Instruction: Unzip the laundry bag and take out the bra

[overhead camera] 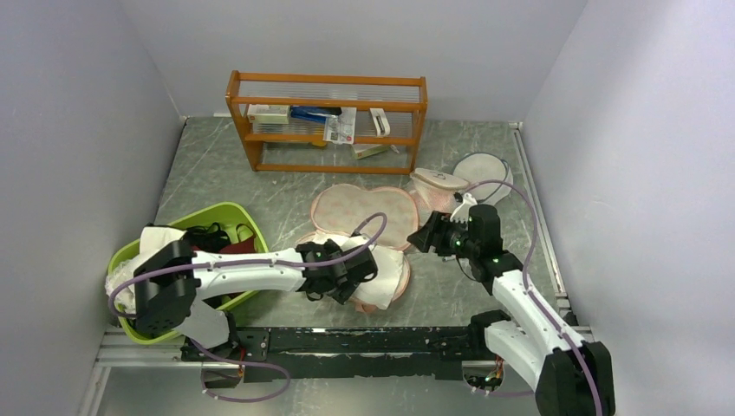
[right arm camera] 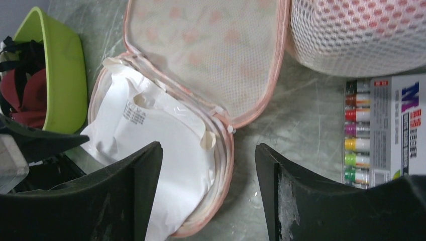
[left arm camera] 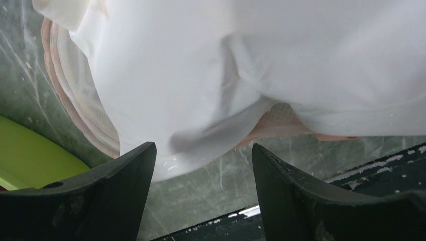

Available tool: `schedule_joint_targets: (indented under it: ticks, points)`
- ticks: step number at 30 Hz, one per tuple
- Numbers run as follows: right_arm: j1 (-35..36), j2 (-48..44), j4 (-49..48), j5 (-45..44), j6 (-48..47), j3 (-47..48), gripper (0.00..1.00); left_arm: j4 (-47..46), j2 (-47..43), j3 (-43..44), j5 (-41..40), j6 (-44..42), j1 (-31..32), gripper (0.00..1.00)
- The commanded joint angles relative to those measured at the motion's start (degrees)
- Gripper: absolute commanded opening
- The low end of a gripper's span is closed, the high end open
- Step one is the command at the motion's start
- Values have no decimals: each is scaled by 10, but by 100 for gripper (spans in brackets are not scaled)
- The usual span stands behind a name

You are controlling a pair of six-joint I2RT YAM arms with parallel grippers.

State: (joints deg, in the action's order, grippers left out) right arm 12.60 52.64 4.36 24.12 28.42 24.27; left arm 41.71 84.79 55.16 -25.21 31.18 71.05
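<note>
- Top view: I see the laundry bag lying unzipped at the middle of the counter. Its flowered lid is laid open toward 12 o'clock and its lower half lies toward 6. The bra sits in that lower half. My left claw hovers over the bra's 9 o'clock side, and my right claw hangs at the bag's 3 o'clock edge. A green tub stands at 9 o'clock and a wooden rack at 12.
- Left wrist: the left claw's jaws stand spread, pinching nothing. The white bra fills the view ahead of them, its near edge dipping just between the fingertips, with the bag's peach rim under it.
- Right wrist: the right claw's jaws are spread and empty above the open bag. The bra, showing a printed label, rests in the lower shell. A mesh dome bag and a marker pack lie toward 3 o'clock.
</note>
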Motion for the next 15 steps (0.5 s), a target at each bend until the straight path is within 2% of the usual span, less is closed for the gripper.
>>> schedule_joint_targets:
  ticks: [1,5,9,15]
  points:
    - [1,-46,60,-1,2,-24,68,-35,30,31,-23,-45,2,80]
    - [1,-59,62,7,4,-31,69,-52,69,43,-24,-60,2,76]
    - [1,-51,60,4,3,-29,69,-43,100,61,-51,-58,2,66]
    - [1,-46,56,4,2,-29,69,-29,79,67,-55,-52,3,53]
